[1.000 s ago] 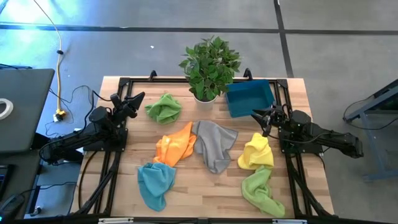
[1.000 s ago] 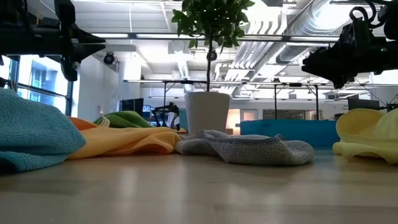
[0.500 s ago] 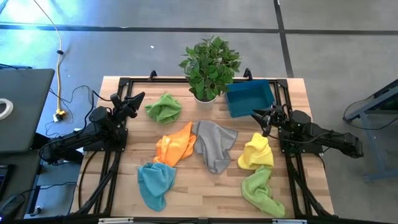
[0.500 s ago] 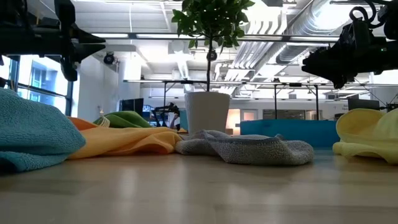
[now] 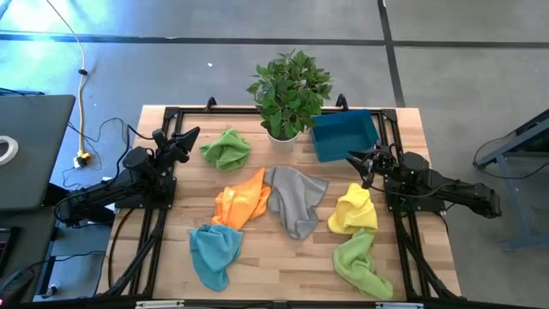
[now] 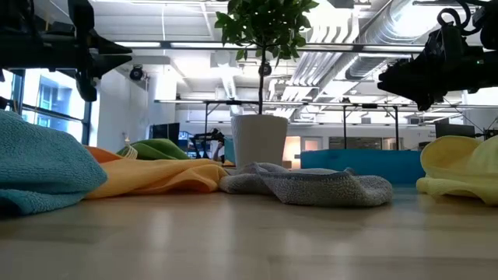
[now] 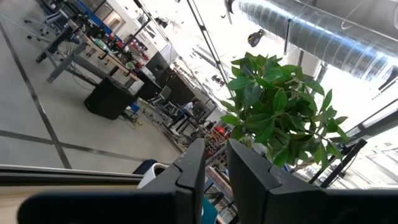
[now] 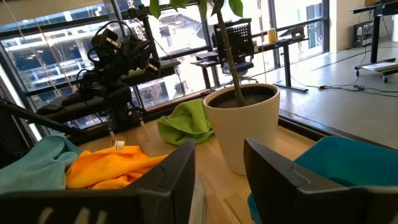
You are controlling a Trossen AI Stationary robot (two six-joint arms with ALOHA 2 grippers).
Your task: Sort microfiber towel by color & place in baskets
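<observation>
Nothing has changed over the last second: sorting has not begun. The left gripper (image 5: 190,136) and right gripper (image 5: 353,160) remain raised, jaws parted and empty. Six towels lie loose on the table (image 5: 283,257); the basket (image 5: 345,136) sits empty beside the plant pot (image 5: 283,134).

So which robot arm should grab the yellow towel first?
Probably the right one. Its gripper hovers open just beside the yellow towel and close to the blue basket. The left gripper waits across the table by the dark green towel.

Bright even daylight; window glare behind, soft shadows, foreground blurred
</observation>
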